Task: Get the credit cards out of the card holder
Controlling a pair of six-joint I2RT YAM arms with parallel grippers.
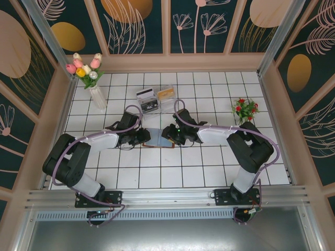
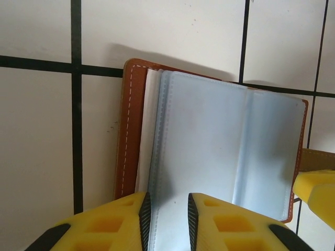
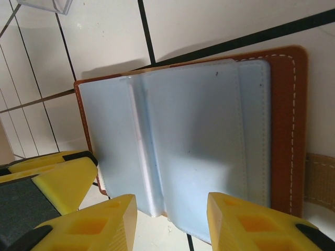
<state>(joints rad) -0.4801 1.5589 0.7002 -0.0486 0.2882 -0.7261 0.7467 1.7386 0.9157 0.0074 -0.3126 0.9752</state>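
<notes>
The card holder [image 1: 159, 137] lay open on the tiled desk [image 1: 157, 172] between both arms. The left pincer [image 2: 168, 222] stood narrow, straddling a blue-grey sleeve [image 2: 209, 141] edge; the right pincer [image 3: 171, 219] wider, astride the holder's rim. Risk: pinching sleeve plastic alone would drag the holder, freeing nothing.

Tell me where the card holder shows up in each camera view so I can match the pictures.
Top external: the card holder lies open mid-table between the left gripper and the right gripper.
Left wrist: centre frame, stitched brown rim on its left, yellow fingers below.
Right wrist: centre frame, stitched brown rim on its right, yellow fingers below.
Shared landmark: the black grout lines of the white tiles.
</notes>
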